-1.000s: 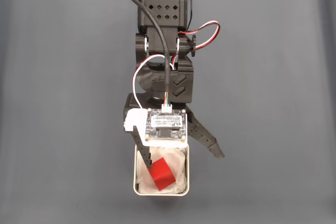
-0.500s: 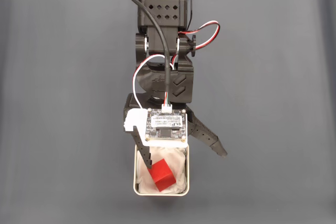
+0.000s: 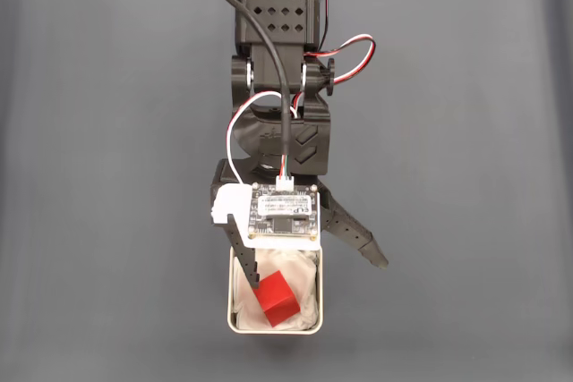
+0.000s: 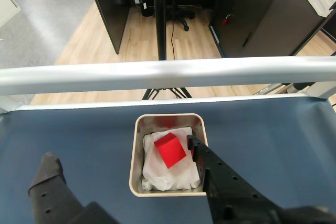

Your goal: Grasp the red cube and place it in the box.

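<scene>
From the fixed view I see the arm (image 3: 279, 87) reaching down over the dark mat (image 3: 466, 176), its camera board (image 3: 283, 215) hiding the box's (image 3: 320, 297) upper edge. In the wrist view a pale rail (image 4: 168, 74) runs along the mat's far edge. The gripper (image 3: 315, 273) has its jaws spread wide, one finger (image 4: 202, 156) over the box's rim, one outside it. The cube (image 3: 275, 297) lies tilted on the box's white lining (image 4: 173, 174), free of both fingers.

Circuit board (image 3: 283, 214) atop arm, just above box (image 3: 320, 310) in fixed view: small white sticker with tiny print, too small to read. Nearby dark arm housing (image 3: 303, 145): two raised chevron marks, no letters. Wrist view: no legible text anywhere.
</scene>
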Action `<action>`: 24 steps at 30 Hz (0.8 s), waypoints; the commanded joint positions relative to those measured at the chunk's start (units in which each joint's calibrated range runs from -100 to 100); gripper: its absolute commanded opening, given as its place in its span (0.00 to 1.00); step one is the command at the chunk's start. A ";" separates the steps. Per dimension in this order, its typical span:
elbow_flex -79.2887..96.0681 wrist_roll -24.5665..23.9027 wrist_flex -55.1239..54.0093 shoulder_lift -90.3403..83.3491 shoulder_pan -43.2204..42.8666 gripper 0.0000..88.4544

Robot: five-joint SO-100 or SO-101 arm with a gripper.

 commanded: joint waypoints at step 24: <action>18.38 0.68 8.23 -38.60 -4.72 0.00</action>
